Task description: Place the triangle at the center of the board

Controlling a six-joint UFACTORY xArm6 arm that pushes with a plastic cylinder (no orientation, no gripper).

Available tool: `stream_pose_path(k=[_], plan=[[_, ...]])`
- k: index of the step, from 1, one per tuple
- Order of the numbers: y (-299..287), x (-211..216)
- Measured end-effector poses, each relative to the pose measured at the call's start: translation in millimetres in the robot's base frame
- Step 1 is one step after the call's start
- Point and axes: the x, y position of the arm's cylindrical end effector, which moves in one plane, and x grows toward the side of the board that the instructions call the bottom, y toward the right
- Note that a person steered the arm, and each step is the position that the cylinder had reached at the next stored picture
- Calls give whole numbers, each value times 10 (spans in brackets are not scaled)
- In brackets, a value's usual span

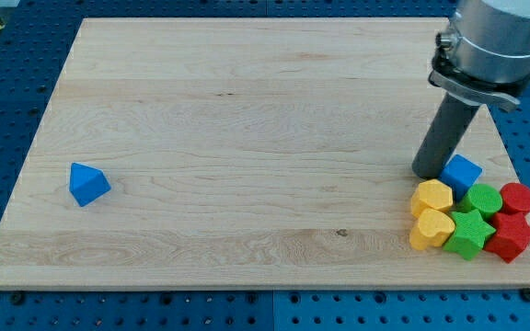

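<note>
- Blue triangle (88, 183) is sitting alone on the wooden board (247, 101), far toward the view's left of the board's centre and a little toward the view's bottom, nothing touching it.
- Landmark for everything here is the blue triangle.
- My tip (427, 172) is resting on the board well apart from the blue triangle, far toward the view's right of it and at roughly the same height in the view.
- No fingers on this rig, just a straight dark rod, so nothing is spreading, pressing or pinching; the tip is touching no part of the triangle.
- Blue cube (461, 172) is lying just beside the tip, on its right, far right of the triangle; whether they are touching I cannot tell.
- Rest of the cluster is crowding the board's right bottom corner, all far right of the triangle: two yellow blocks (432, 196) (431, 228), a green round block (482, 198), a green star (468, 233), a red round block (518, 197) and a red block (511, 235), shapes partly unclear.
- Progress, judging from this layout: nothing is showing as done yet, the triangle is lying nowhere near the centre.
- Left to do, as I'm reading it: the tip is needing to travel across the board, get round to the triangle's left side, then push it rightward and slightly up toward the centre.
- Path between the triangle and the centre is looking free of blocks.
</note>
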Motion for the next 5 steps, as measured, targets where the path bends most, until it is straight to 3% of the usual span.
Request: stream_pose_path(k=[2,5], plan=[[-6,-164],[-538,-447]])
